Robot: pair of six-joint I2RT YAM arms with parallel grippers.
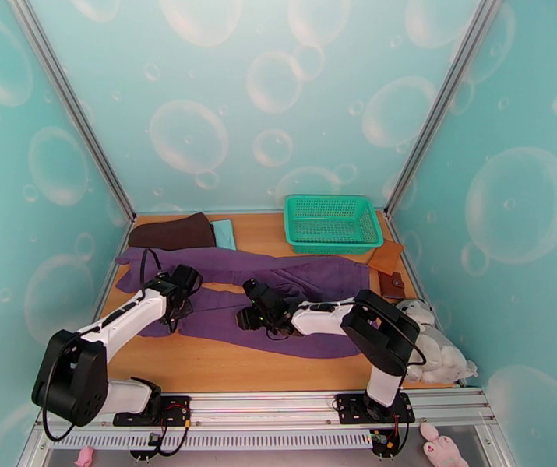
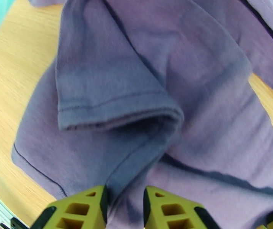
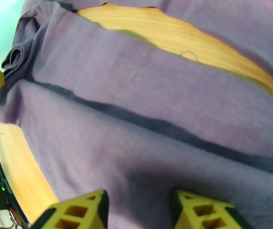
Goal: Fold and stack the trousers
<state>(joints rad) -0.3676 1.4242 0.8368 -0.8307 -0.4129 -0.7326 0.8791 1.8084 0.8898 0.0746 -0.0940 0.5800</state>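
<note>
The purple trousers [image 1: 309, 274] lie spread across the wooden table, legs running left and the wider end to the right. One leg end is folded back on itself, its hemmed cuff [image 2: 117, 113] lying on top in the left wrist view. My left gripper [image 1: 178, 307] hangs over that folded end, its yellow-green fingers [image 2: 83, 210] slightly apart with a ridge of purple cloth [image 2: 136, 73] running down into the gap. My right gripper [image 1: 245, 316] is low over the middle of the near leg [image 3: 136, 111], open, with flat fabric below its fingers [image 3: 201, 210].
A green basket [image 1: 331, 222] stands at the back right. A dark brown folded cloth [image 1: 173, 231] and a light teal one [image 1: 224, 233] lie at the back left. A brown wallet [image 1: 392, 286] and white plush toys [image 1: 434, 352] sit along the right edge. Bare wood [image 1: 223, 367] shows in front.
</note>
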